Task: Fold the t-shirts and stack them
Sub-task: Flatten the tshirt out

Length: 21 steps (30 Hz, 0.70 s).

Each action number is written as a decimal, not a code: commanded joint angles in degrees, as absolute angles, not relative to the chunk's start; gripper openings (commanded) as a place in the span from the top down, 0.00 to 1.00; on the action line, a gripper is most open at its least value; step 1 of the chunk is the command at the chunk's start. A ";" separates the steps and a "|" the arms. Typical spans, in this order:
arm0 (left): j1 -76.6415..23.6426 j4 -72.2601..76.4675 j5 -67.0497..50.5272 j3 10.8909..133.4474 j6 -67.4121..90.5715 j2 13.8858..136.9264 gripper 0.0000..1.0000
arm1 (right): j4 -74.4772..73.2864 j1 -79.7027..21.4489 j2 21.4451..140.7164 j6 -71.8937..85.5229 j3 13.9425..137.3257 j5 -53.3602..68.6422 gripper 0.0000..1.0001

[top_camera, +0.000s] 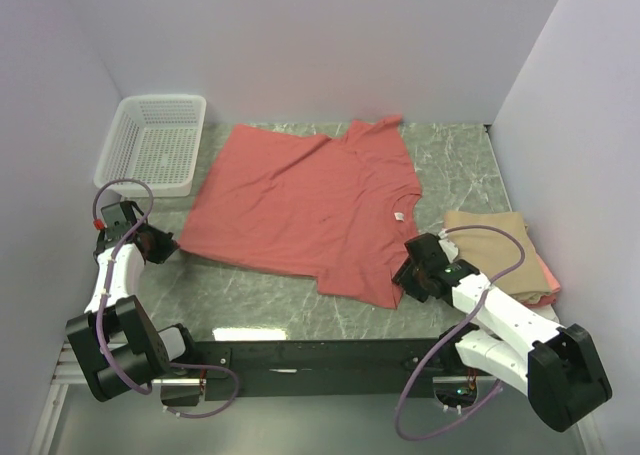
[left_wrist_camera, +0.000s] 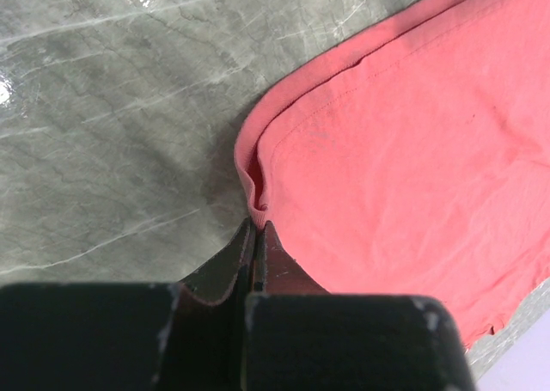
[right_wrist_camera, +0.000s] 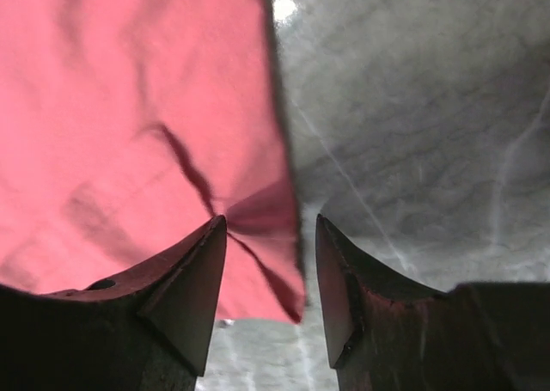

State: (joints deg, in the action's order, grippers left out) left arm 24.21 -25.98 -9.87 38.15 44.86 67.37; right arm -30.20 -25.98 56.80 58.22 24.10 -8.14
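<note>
Left arm (top_camera: 105,285) folded upright at left of frame, left tool (top_camera: 163,245) low over bench, jaws pinched tight on salmon-red shirt (top_camera: 300,205) hem. Right arm (top_camera: 500,320) stretches from lower right toward centre, right tool (top_camera: 408,275) low, jaws apart.

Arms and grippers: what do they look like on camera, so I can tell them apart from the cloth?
The left arm and right arm both have white links with bulky black joints and black bases. A purple cable loops along each. The left gripper and right gripper have dark, wedge-shaped fingers that taper to narrow tips.
</note>
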 commanded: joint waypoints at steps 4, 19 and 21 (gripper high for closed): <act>24.61 -24.87 -10.99 37.88 45.00 66.53 0.99 | -27.95 -25.49 55.02 61.61 22.59 -8.35 0.48; 24.61 -24.35 -11.25 37.27 44.74 66.71 0.99 | -27.33 -25.22 54.67 61.35 24.78 -10.72 0.99; 24.61 -24.26 -11.60 37.35 44.65 66.71 0.99 | -29.52 -25.14 53.62 59.86 28.36 -11.95 1.00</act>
State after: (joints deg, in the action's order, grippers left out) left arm 24.29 -25.93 -10.61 37.67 44.84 67.37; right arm -27.90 -25.69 55.35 61.58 22.98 -8.43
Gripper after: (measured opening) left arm 0.015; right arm 0.018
